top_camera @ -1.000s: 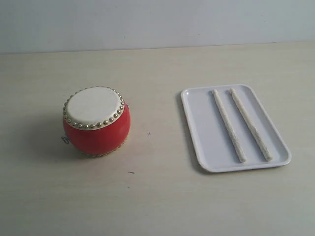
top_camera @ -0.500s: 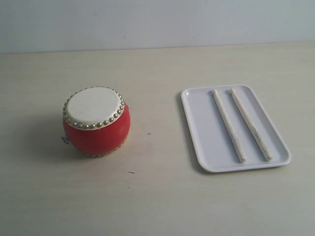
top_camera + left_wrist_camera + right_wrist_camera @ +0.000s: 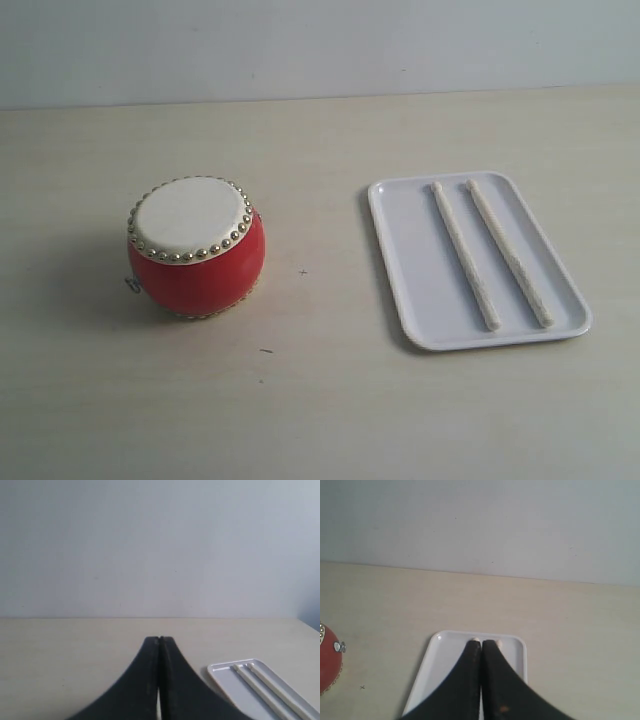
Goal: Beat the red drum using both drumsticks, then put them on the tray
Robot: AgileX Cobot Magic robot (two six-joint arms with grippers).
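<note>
The red drum (image 3: 195, 248) with its cream top stands on the left of the table; the right wrist view catches only its edge (image 3: 327, 662). Two pale drumsticks (image 3: 465, 255) (image 3: 510, 252) lie side by side in the white tray (image 3: 420, 270) on the right. Neither arm shows in the exterior view. In the left wrist view my left gripper (image 3: 159, 640) is shut and empty, with the tray (image 3: 225, 677) and drumsticks (image 3: 265, 685) off to one side. My right gripper (image 3: 482, 642) is shut and empty, held back in front of the tray (image 3: 440, 655), hiding the sticks except their tips (image 3: 499, 642).
The pale wooden table (image 3: 300, 400) runs back to a plain light wall (image 3: 320, 40). A small dark mark (image 3: 266, 350) lies on the table between the drum and the front edge.
</note>
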